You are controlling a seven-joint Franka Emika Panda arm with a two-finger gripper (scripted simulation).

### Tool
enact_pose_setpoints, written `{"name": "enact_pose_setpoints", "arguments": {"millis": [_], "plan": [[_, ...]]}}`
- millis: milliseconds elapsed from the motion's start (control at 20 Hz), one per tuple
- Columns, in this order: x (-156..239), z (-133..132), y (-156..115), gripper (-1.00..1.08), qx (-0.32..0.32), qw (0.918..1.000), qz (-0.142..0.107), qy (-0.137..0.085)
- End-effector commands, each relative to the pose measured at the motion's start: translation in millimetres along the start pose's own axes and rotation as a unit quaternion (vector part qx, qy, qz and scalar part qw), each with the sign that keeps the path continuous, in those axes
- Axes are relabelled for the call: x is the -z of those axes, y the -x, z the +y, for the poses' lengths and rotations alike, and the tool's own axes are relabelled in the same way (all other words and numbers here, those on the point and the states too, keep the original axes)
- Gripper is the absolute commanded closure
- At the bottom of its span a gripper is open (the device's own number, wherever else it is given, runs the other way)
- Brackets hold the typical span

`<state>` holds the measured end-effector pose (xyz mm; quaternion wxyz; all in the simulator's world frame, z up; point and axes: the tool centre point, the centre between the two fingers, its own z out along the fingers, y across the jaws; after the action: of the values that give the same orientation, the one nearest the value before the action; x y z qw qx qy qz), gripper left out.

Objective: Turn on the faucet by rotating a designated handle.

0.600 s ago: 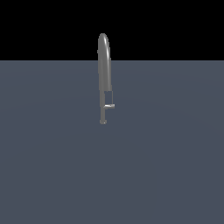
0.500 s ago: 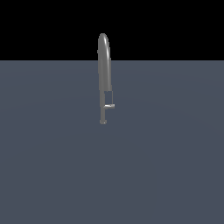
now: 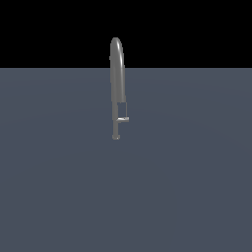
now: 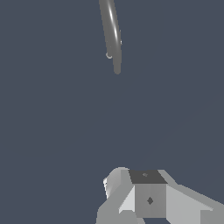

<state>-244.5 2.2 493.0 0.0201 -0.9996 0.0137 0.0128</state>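
The faucet (image 3: 116, 83) is standing upright on the tabletop (image 3: 187, 187), its handle (image 3: 123, 119) jutting low toward the exterior view's right. The gripper (image 4: 146, 197) is hanging well apart from it; whether its jaws are spread, I cannot tell. It is needing a low approach, contacting the handle near its tip.

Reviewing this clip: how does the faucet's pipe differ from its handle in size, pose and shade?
The faucet is tall, slim and upright with an arched top; the handle is a far smaller, short bar lying horizontal. The faucet rises from the floor; the handle juts sideways low on its stem, toward the exterior view's right. The handle looks lighter grey. Both look metallic.
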Motion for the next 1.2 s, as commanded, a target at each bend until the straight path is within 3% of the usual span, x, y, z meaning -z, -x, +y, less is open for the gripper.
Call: {"name": "enact_pose_setpoints", "arguments": {"millis": [0,600,1150], "plan": [[-1.1,-1.3,-7.0,1.08,-0.007,0.9999,-0.009,-0.006],[-13.2,-9.0,-65.4,1.08,-0.064,0.9929,-0.079,-0.061],[-35.1,-11.6,-128.3,1.08,-0.127,0.972,-0.156,-0.121]]}}
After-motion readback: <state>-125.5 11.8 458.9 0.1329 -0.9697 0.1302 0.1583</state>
